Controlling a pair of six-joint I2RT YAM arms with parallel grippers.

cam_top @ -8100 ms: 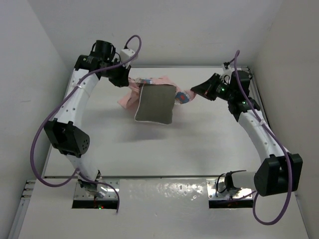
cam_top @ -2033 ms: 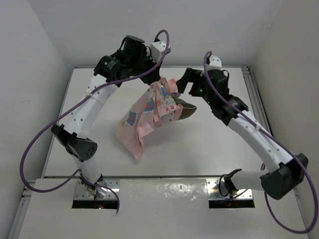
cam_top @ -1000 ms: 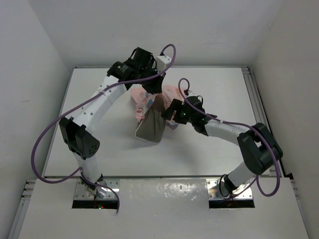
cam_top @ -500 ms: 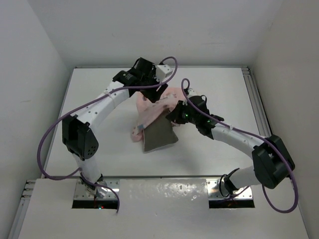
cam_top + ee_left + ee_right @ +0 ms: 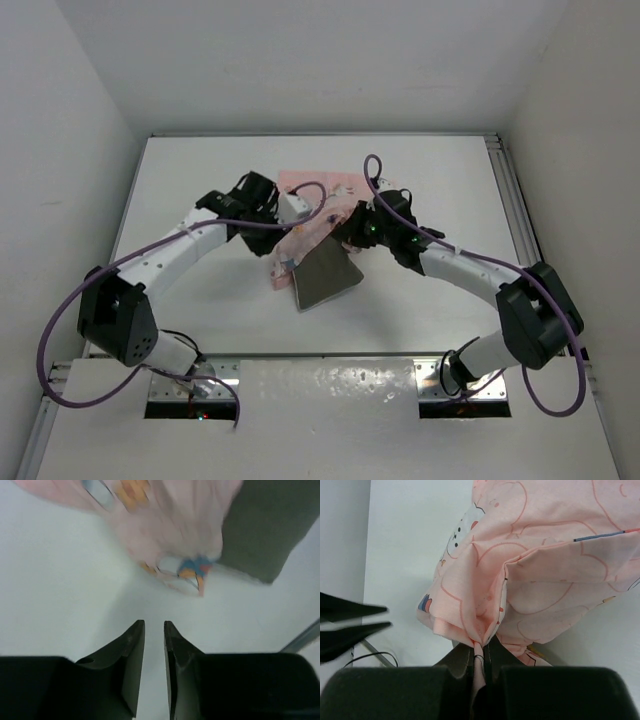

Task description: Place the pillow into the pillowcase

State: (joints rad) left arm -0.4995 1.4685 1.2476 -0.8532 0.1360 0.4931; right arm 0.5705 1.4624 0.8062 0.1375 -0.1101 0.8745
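The pink printed pillowcase [image 5: 318, 192] lies bunched at the table's middle. The olive-grey pillow [image 5: 325, 276] sticks out of it toward the near side, and its far part is under the cloth. My right gripper [image 5: 346, 224] is shut on a fold of the pillowcase [image 5: 520, 555], which is pinched between its fingertips [image 5: 481, 652]. My left gripper [image 5: 280, 235] is just left of the cloth, low over the table. In the left wrist view it [image 5: 154, 626] is slightly open and empty, short of the pillowcase [image 5: 175, 525] and the pillow [image 5: 267, 530].
The white table [image 5: 200, 170] is walled at the back and on both sides. A metal rail [image 5: 508, 190] runs along its right edge. My left gripper's dark fingers [image 5: 355, 625] show at the left of the right wrist view.
My left gripper has let go of the pillowcase and dropped back to the left. The right gripper still holds the cloth. The pillow and case have settled a little nearer.
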